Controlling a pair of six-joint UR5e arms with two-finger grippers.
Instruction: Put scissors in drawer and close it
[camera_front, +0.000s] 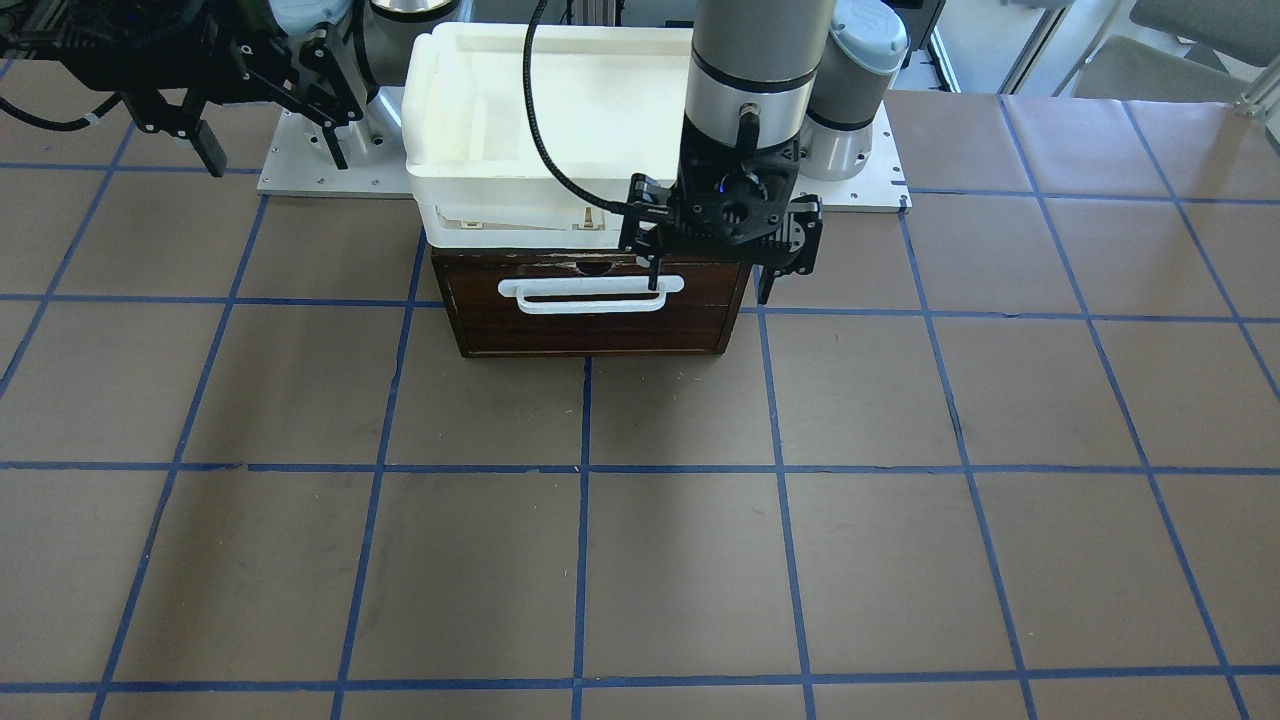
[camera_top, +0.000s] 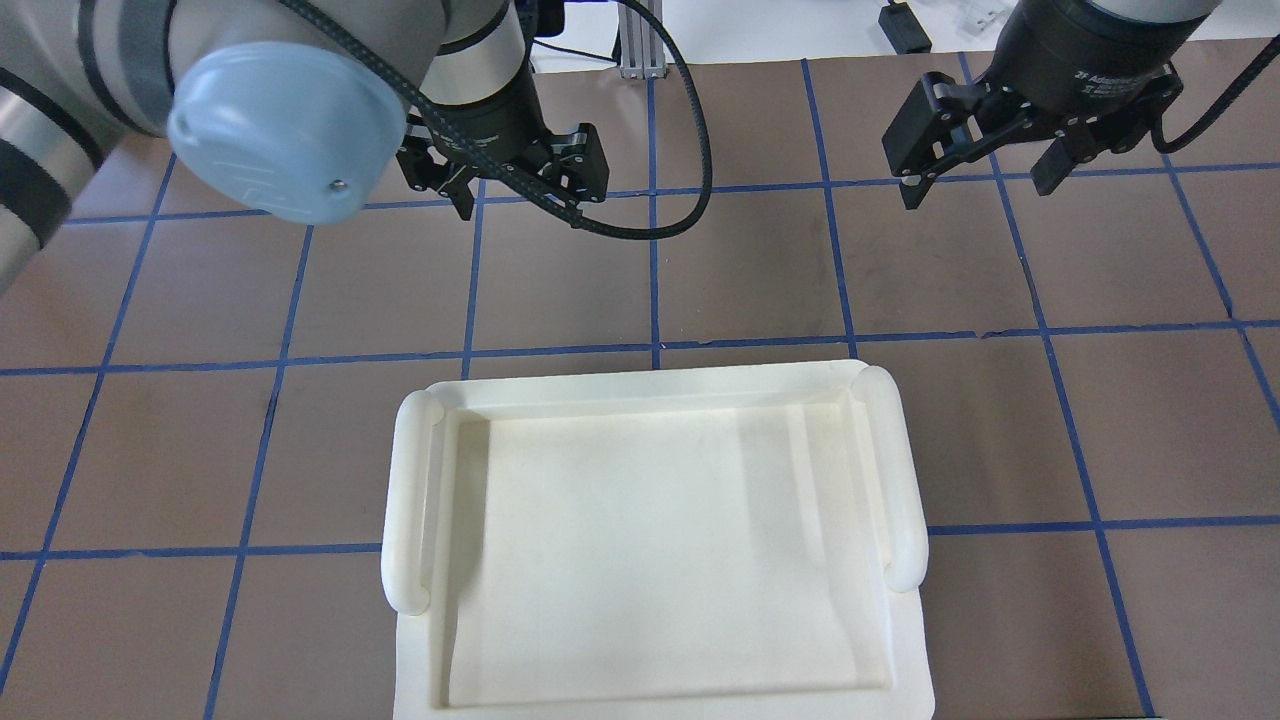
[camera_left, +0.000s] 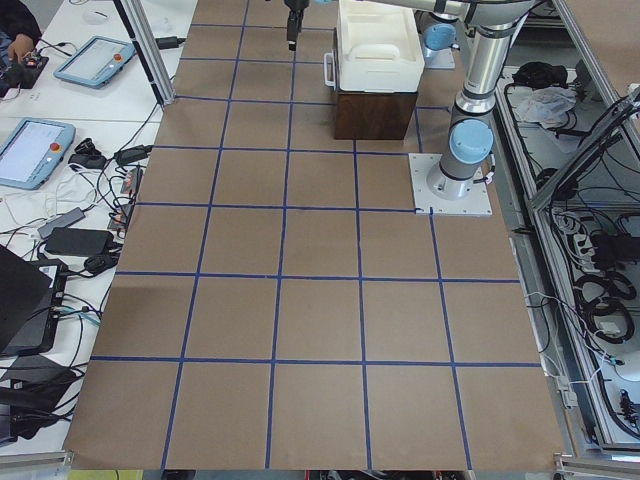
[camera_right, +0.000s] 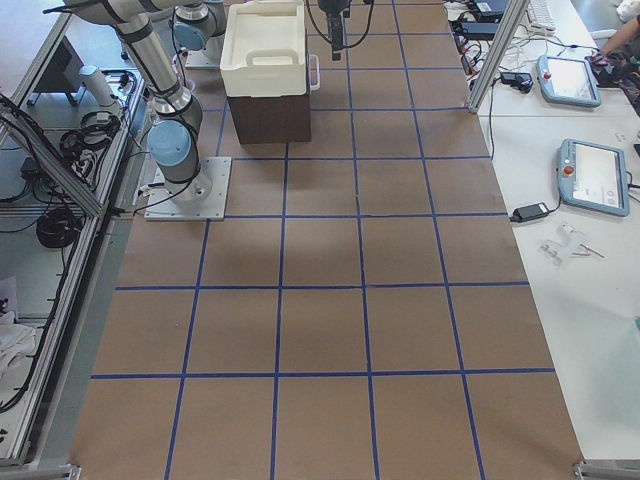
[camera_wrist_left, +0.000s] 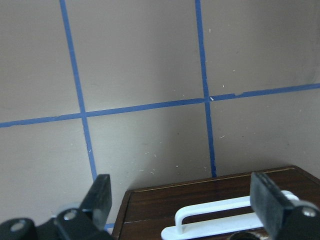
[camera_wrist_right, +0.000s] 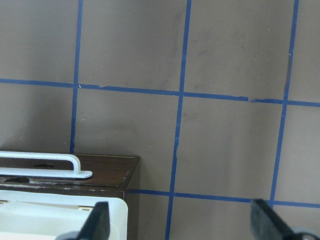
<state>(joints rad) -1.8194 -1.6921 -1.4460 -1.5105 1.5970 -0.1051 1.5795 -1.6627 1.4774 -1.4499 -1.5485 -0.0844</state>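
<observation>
Hovering over the drawer (camera_front: 590, 335) handle (camera_front: 590, 293), left gripper (camera_front: 710, 287) fingers (camera_wrist_left: 267, 200) spread, empty, should lift straight without snagging it; right gripper (camera_top: 975, 182) likewise spread, empty; scissors unseen.

I looked down on a wide brown bench (camera_front: 640, 560). Thin blue lines (camera_front: 583, 420) cut it into big squares. The drawer (camera_front: 595, 325), a dark brown wooden box with a white handle (camera_front: 590, 294), stood on the bench close to the robot's side. Its front sat flat and shut. A flat grey metal plate (camera_front: 290, 178) lay on the bench just beside the box on one side. A second plate (camera_front: 885, 185) lay on the other side. Each one had the round foot of an arm on it.
</observation>
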